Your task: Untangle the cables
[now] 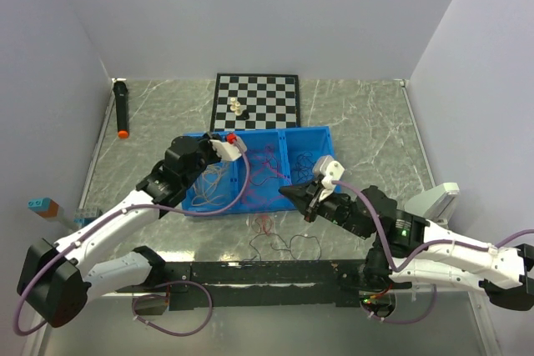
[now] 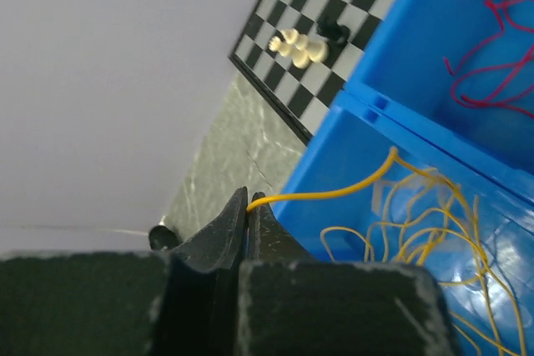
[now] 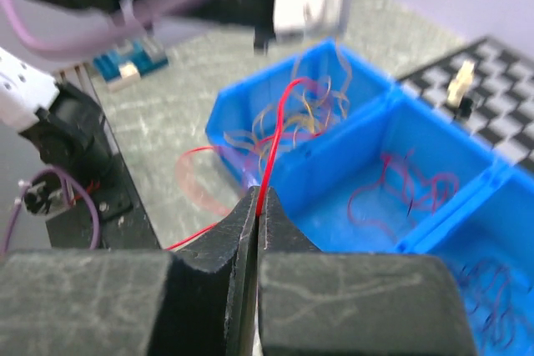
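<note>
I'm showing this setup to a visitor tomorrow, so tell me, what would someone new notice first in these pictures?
Probably the bright blue bin at the centre of the top view, its three compartments holding loose cables. Then the two pinches: the left end effector shut on a yellow cable rising from the leftmost compartment, the right end effector on a red cable at the bin's near edge. A chessboard lies behind.

Surface (image 1: 375,131): grey-green marbled slab, walled on three sides.
Chessboard (image 1: 267,93): flat at the middle of the far edge.
Blue bin (image 1: 288,130): three compartments, centre, touching the chessboard's near side.
Black marker (image 1: 122,110): orange-tipped, along the left edge near the far-left corner.
Loose cables (image 1: 265,224): thin loops between the bin and the near edge.
</note>
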Motion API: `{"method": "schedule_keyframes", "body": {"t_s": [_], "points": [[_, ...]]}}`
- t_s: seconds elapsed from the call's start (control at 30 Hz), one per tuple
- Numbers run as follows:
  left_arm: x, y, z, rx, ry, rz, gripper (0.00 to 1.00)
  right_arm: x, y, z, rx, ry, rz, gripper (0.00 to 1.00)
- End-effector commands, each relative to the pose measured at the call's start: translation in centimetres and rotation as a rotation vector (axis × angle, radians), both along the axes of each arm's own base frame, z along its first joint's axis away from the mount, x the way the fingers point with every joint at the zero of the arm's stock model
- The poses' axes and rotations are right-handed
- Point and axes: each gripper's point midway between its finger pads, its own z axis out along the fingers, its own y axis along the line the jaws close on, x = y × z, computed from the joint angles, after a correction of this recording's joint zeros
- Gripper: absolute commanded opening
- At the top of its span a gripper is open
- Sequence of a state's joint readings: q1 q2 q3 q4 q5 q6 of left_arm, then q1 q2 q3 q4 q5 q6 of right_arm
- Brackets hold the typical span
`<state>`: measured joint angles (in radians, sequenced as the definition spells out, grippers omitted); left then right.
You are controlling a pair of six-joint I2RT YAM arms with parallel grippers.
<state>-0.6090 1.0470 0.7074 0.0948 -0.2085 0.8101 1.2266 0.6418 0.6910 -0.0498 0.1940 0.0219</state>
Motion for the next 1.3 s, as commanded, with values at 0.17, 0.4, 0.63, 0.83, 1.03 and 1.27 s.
{"method": "schedule_keyframes", "body": {"t_s": [0.17,0.4,0.63,0.83,1.03,1.27], "points": [[0.3,-1.5,0.6,-0.112,0.064,-0.021,0.80,-0.5,1.1,4.0,0.038,-0.097,0.061,0.00],[-4.9,-4.9,8.6,-0.309,0.042,-0.373,0.97,-0.5,1.0,4.4,0.044,-0.095,0.058,0.00],[-15.6,-9.9,10.7,-0.349,0.333,-0.913,0.98,-0.1,1.3,6.7,0.066,-0.128,0.048,0.00],[-19.7,-12.7,14.5,-0.417,0.406,-1.113,0.97,-0.4,2.2,9.8,0.092,-0.170,0.084,0.00],[-22.5,-13.4,13.8,-0.416,0.537,-1.209,0.99,-0.3,2.8,11.6,0.125,-0.202,0.089,0.00],[-23.7,-13.7,12.2,-0.418,0.636,-1.230,0.92,-0.1,3.3,12.8,0.146,-0.239,0.087,0.00]]}}
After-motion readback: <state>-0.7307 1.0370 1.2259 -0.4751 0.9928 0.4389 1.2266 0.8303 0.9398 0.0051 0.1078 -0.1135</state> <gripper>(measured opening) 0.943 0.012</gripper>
